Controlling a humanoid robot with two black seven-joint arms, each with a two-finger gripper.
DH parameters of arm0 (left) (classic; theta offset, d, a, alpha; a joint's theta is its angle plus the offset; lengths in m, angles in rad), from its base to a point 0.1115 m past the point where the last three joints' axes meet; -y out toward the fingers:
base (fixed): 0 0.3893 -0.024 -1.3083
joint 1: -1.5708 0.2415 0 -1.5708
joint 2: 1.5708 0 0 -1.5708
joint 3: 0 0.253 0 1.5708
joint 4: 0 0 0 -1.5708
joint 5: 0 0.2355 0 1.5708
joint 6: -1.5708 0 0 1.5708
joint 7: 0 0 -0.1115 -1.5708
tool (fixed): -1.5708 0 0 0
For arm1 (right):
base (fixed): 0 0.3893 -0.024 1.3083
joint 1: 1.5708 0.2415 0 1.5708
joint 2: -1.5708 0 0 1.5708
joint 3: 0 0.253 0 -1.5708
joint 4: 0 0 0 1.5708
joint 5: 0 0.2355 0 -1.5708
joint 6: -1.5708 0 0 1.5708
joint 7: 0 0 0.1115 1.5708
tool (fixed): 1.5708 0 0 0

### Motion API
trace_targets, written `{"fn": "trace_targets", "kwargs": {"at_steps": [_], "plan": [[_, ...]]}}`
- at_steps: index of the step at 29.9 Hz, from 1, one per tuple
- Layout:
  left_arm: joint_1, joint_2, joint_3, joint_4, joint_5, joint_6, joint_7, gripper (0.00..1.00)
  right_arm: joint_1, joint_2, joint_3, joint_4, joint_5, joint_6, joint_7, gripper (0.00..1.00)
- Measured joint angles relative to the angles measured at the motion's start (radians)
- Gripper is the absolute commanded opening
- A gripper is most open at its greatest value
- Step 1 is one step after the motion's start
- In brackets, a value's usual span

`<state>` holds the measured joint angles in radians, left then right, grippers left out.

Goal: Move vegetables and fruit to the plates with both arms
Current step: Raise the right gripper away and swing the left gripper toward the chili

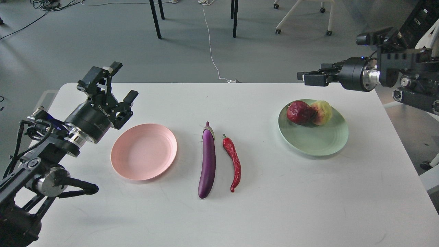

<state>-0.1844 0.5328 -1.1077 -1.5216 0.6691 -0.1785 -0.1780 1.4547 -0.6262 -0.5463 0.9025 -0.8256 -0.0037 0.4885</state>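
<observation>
The purple eggplant (207, 161) and the red chili pepper (233, 159) lie side by side on the white table's middle. The dark red bumpy fruit (296, 112) and the yellow-green fruit (323, 112) rest touching each other on the far part of the mint green plate (315, 140) at the right. The pink plate (144, 151) at the left holds nothing. My left gripper (125, 79) is open and empty, above the table just beyond the pink plate's far left. My right gripper (307, 78) is empty, raised above and beyond the green plate, jaws apart.
The white table (274, 206) has its far edge just behind both grippers. On the floor beyond are black table legs (155, 19), a white cable (211, 44) and a white chair base (303, 15). A white object (430, 178) stands off the table's right edge.
</observation>
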Motion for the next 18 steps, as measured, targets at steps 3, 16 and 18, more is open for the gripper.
{"fn": "trace_targets", "kwargs": {"at_steps": [3, 16, 18], "plan": [[-0.017, 0.003, 0.017, 0.0, 0.014, -0.02, 0.003, 0.98, -0.128, -0.049, 0.173, 0.002, 0.108, 0.005, 0.0, 0.98], [-0.221, -0.009, 0.357, -0.021, 0.695, -0.062, 0.007, 0.98, -0.741, -0.063, 0.85, 0.12, 0.792, 0.194, 0.0, 0.98], [-0.297, -0.023, 0.452, -0.021, 0.818, -0.062, 0.05, 0.98, -0.803, -0.064, 0.903, 0.122, 0.814, 0.24, 0.0, 0.98]]}}
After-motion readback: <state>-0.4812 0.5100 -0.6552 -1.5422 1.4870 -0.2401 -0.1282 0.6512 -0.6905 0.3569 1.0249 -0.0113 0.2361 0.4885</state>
